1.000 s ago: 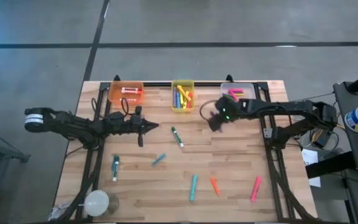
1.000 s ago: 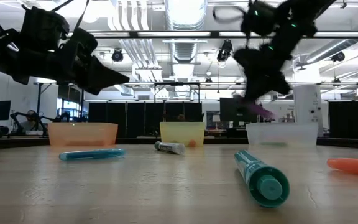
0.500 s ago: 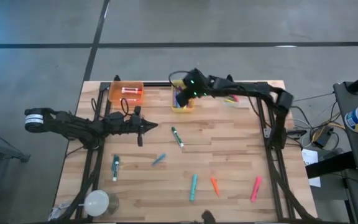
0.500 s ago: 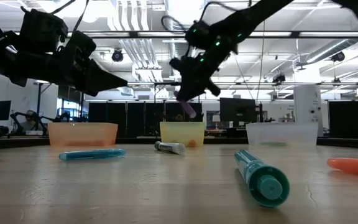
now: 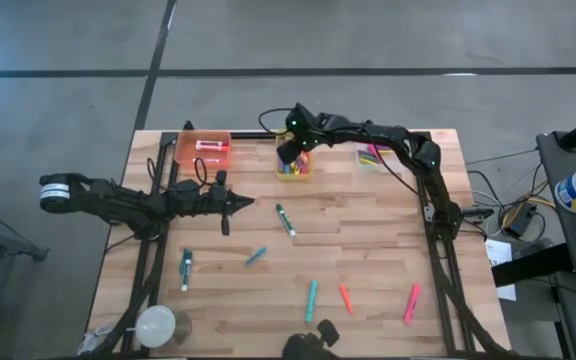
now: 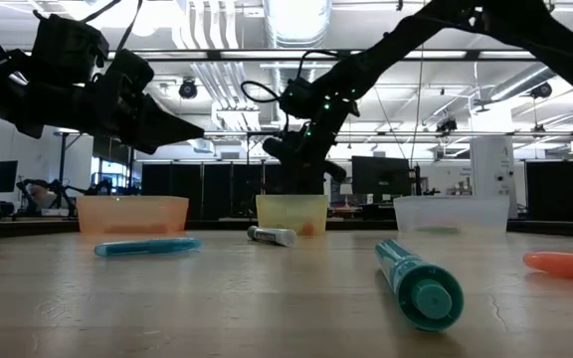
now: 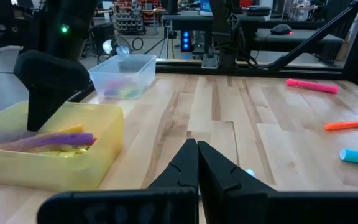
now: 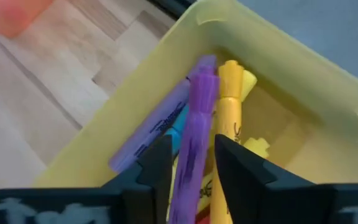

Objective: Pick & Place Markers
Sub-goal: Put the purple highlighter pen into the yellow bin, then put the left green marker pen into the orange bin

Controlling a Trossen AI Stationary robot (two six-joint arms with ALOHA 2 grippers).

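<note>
My right gripper point(image 5: 290, 152) reaches down into the yellow bin point(image 5: 296, 172) at the far edge and is part open around a purple marker point(image 8: 194, 143). That marker point(image 7: 55, 140) lies level on the yellow, blue and purple markers in the bin. My left gripper point(image 5: 244, 203) waits shut above the table's left middle, holding nothing. Loose markers lie flat on the wood: green-and-white point(image 5: 285, 220), small blue point(image 5: 256, 256), teal point(image 5: 186, 268), teal point(image 5: 311, 300), orange point(image 5: 346, 298), pink point(image 5: 412, 302). My right gripper has its two fingers open on either side of the purple marker's barrel point(image 8: 197, 118), coming from above and pointing down into the yellow bin. The fingers lie across the marker. The marker is level and rests on the other markers in the bin.
An orange bin point(image 5: 203, 150) with a marker stands left of the yellow one, and a clear bin point(image 5: 380, 156) with pink and green markers stands right of it. A white round object point(image 5: 155, 325) sits at the near left corner. Bare wood lies between the loose markers.
My right gripper has swung from in front of the clear bin toward the table's left and far edge, then sunk into the yellow bin. The purple marker came along, hanging slanted below the fingers half a second ago and now lying level in the bin.
</note>
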